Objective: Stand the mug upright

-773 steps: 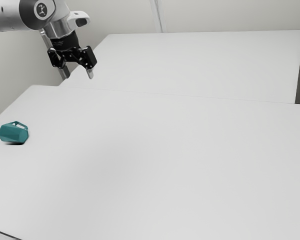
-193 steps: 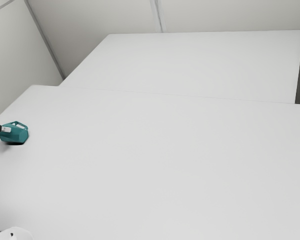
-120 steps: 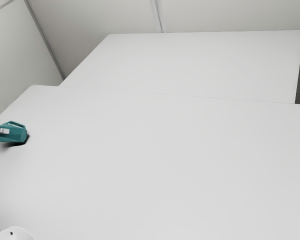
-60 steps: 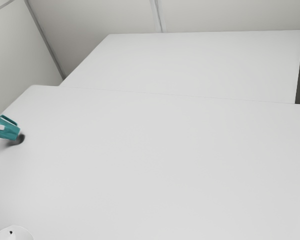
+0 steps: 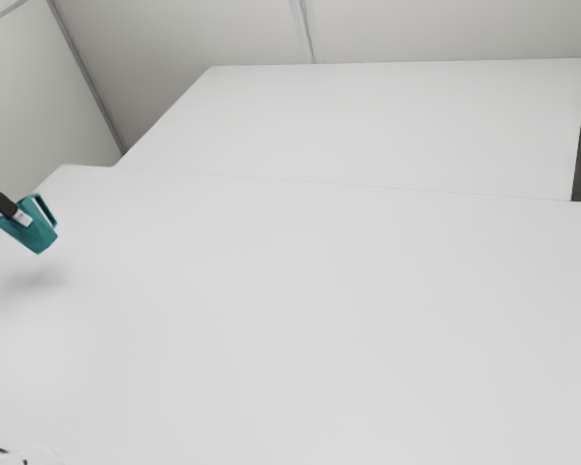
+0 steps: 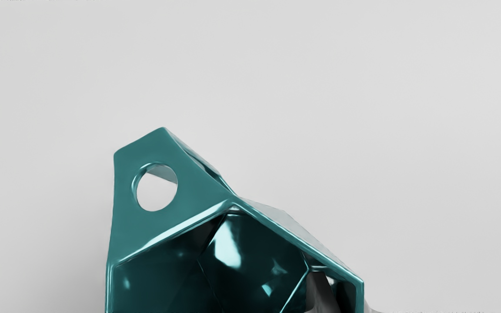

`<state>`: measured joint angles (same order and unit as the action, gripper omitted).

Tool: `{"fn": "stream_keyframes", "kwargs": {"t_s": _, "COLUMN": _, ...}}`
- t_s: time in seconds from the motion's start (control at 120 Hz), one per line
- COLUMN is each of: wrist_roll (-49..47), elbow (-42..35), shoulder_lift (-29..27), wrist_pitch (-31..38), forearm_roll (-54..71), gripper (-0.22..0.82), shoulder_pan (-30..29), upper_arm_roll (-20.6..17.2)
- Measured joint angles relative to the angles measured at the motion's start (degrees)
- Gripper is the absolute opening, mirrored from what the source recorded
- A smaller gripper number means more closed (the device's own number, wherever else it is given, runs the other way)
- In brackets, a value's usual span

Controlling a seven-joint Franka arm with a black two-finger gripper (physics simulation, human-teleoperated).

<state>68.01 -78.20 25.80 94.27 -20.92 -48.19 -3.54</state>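
The teal, many-sided mug (image 6: 242,256) in the gripper (image 5: 22,219) looks like glazed ceramic or hard plastic; which, I cannot tell. Its inner walls, next to the finger (image 6: 322,295) inside it, are dark, smooth and very glossy, with sharp white highlights, and the rim carries a bright, polished line. The mug's flat-faced handle (image 6: 189,178) has a softer, satin sheen on its face and shinier edges. The black gripper looks matt, with pale, smooth-looking tips. Beneath it, the white, flat table (image 5: 300,310) is smooth and matt, its material unclear. The pale grey wall (image 5: 203,29) beyond looks smooth and dull.
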Motion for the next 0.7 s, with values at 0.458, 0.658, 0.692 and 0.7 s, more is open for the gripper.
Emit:
{"fn": "stream_keyframes", "kwargs": {"t_s": 0.458, "wrist_roll": -11.47, "elbow": -14.71, "shoulder_lift": -15.62, "wrist_pitch": 4.2, "forearm_roll": 6.37, "gripper": -0.18, "shoulder_pan": 42.34, "upper_arm_roll": 29.54}}
{"fn": "stream_keyframes", "kwargs": {"t_s": 0.658, "wrist_roll": -17.95, "elbow": -23.23, "shoulder_lift": -23.5, "wrist_pitch": 7.86, "forearm_roll": 12.19, "gripper": -0.18, "shoulder_pan": 47.09, "upper_arm_roll": 28.87}}
{"fn": "stream_keyframes", "kwargs": {"t_s": 0.692, "wrist_roll": -19.13, "elbow": -24.4, "shoulder_lift": -24.9, "wrist_pitch": 8.43, "forearm_roll": 13.28, "gripper": -0.18, "shoulder_pan": 47.93, "upper_arm_roll": 28.76}}
{"fn": "stream_keyframes", "kwargs": {"t_s": 0.7, "wrist_roll": -19.43, "elbow": -24.67, "shoulder_lift": -25.22, "wrist_pitch": 8.56, "forearm_roll": 13.53, "gripper": -0.18, "shoulder_pan": 48.12, "upper_arm_roll": 28.72}}
